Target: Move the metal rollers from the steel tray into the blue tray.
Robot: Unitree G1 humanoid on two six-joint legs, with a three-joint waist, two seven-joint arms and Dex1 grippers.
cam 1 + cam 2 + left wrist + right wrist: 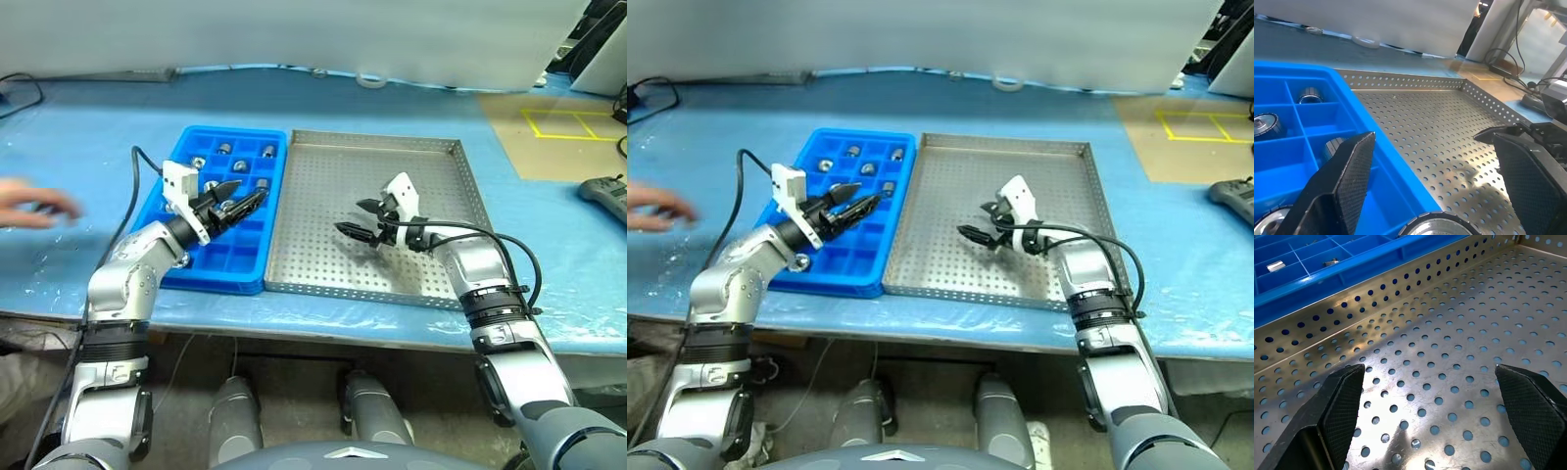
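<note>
Steel tray [431, 166] bare; metal rollers [224, 149] sit in blue tray [171, 266] compartments alongside. Left claw [241, 196] spread over blue tray, right claw [354, 217] spread over steel tray, both w/o load.

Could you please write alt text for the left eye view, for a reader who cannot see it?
On a blue-covered table, the left gripper hangs open over the blue tray, which has metal rollers in several compartments. The right gripper hangs open over the steel tray beside it, where no rollers show. A person's hand rests at the table's left edge.
</note>
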